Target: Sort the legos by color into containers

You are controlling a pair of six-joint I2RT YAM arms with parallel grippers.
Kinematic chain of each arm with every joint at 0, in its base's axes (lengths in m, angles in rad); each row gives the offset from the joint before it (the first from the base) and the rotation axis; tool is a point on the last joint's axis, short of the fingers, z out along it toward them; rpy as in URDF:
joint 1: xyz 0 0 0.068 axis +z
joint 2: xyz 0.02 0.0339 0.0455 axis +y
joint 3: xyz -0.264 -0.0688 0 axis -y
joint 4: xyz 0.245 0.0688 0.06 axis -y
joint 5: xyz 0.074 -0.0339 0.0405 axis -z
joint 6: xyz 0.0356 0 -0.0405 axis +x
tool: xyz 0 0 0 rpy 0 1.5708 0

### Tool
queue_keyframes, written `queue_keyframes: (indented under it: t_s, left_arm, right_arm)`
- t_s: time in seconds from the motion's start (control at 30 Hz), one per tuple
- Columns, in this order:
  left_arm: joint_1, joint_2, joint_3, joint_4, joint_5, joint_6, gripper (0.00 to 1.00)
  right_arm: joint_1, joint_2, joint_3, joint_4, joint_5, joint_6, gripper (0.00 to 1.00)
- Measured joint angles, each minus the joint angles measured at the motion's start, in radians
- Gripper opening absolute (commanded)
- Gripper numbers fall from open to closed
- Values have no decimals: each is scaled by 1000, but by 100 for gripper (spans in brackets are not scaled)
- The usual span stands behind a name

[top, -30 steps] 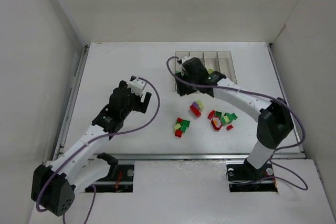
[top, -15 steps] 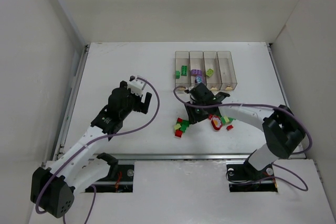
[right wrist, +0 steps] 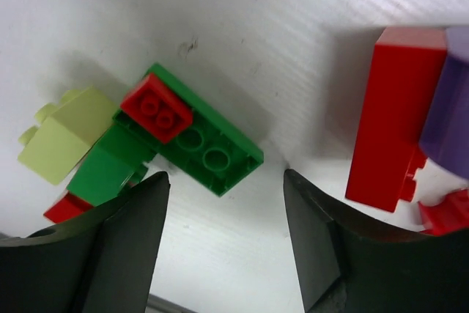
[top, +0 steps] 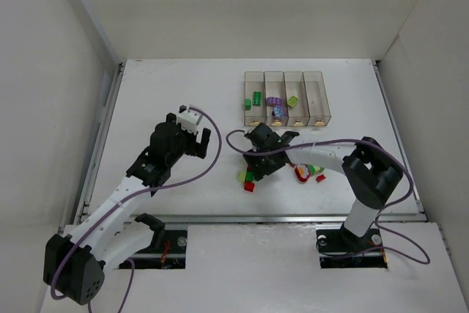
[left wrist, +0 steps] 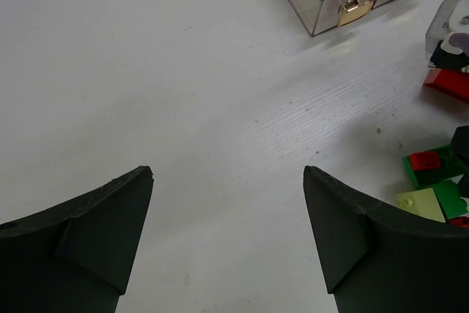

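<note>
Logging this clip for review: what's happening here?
The right gripper, open, hangs low over a green lego with a small red brick stuck on top, not yet gripping it. The left gripper is open over bare table, holding nothing. Three of the four containers hold a few bricks; the other legos lie loose on the table.

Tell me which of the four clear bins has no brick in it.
The rightmost bin looks empty. The other three hold green bricks, purple bricks and a yellow-green brick.
</note>
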Motion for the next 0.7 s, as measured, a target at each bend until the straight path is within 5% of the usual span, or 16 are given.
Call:
queue_keyframes:
  t_s: [0.47, 0.7]
  left_arm:
    - [8, 1, 0, 1, 2, -3, 81]
    - [13, 1, 0, 2, 2, -3, 82]
  right_arm:
    - [5, 98, 114, 0, 36, -99, 59]
    - [4, 98, 117, 1, -10, -111, 19]
